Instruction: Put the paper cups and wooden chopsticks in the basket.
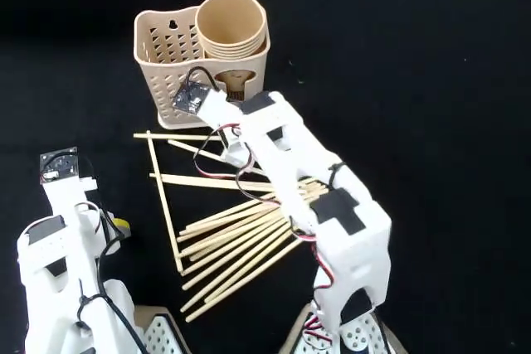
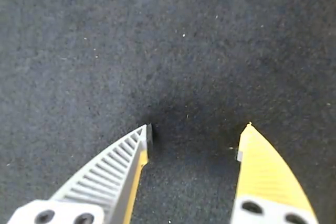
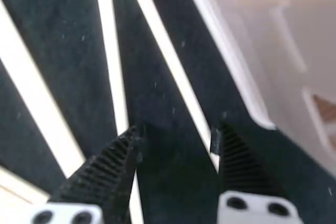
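Right hand [image 3: 176, 131] hangs open over chopsticks [image 3: 113, 66], just beside the basket [image 3: 273, 51].

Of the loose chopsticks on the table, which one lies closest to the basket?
The lone chopstick lying crosswise just in front of the basket. The other chopsticks lie farther out from it, most of them fanned in a pile.

Lab-like tabletop: black cloth [image 1: 431, 80], robot arms [image 1: 282, 163]
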